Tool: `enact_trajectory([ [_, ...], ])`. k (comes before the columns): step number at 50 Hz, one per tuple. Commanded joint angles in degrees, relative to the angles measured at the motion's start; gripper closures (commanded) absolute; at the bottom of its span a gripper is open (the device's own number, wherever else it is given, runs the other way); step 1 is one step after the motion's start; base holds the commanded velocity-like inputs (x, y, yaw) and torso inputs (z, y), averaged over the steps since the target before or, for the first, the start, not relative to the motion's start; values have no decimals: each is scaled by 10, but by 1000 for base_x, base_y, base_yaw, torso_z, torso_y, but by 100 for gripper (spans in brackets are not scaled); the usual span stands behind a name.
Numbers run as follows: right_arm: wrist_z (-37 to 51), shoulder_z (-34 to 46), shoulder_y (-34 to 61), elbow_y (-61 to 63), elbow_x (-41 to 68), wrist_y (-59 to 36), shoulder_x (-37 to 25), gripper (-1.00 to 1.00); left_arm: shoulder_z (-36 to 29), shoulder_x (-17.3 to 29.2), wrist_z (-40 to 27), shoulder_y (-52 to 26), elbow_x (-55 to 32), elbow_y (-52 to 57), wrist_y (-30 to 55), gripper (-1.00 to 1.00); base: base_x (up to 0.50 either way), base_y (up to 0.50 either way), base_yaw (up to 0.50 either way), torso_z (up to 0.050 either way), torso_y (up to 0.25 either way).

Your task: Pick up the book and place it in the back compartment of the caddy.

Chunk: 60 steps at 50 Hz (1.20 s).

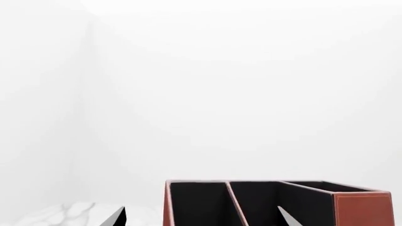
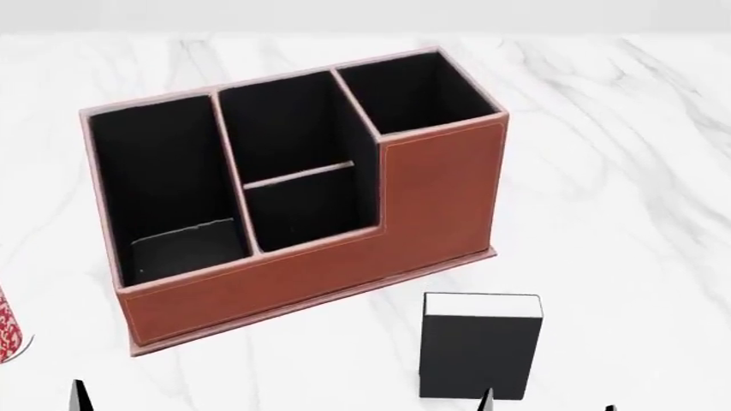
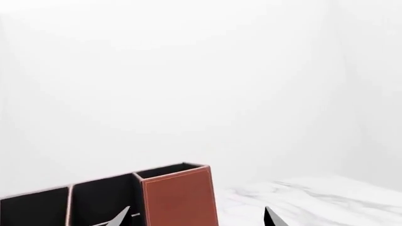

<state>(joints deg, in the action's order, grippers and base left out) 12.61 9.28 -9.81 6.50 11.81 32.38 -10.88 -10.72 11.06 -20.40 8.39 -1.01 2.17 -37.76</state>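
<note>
The caddy (image 2: pixel 342 257), reddish-brown with black lining, stands at the middle left of the marble table. Its back compartment (image 2: pixel 306 212) is the cell behind the middle divider, and it is empty. The book (image 2: pixel 480 347), black with a white page edge (image 2: pixel 481 303), sits on the table in front of the caddy's tall right end. My right gripper (image 2: pixel 549 404) is open just nearer than the book, with nothing in it. Only one fingertip (image 2: pixel 78 396) of my left gripper shows in the head view. In their wrist views the left gripper (image 1: pixel 201 219) and the right gripper (image 3: pixel 196 219) are open, facing the caddy (image 1: pixel 364 207) (image 3: pixel 179 197).
A red-and-white mug (image 2: pixel 9 336) shows at the left edge, close to the caddy's near left corner. The white marble table (image 2: pixel 617 171) stretches to the right of and behind the caddy. A plain white wall (image 3: pixel 201 84) lies beyond.
</note>
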Motion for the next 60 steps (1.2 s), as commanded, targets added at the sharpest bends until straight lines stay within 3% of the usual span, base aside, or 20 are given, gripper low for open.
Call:
enact_trajectory([
  [1, 2, 4, 1, -1, 6, 1, -4, -100, -3, 3, -4, -2, 0, -1, 0, -100, 195, 0, 0, 0, 0],
  [60, 17, 18, 5, -9, 8, 16, -15, -100, -17, 15, -24, -4, -3, -2, -2, -100, 84, -61, 0, 0, 0],
])
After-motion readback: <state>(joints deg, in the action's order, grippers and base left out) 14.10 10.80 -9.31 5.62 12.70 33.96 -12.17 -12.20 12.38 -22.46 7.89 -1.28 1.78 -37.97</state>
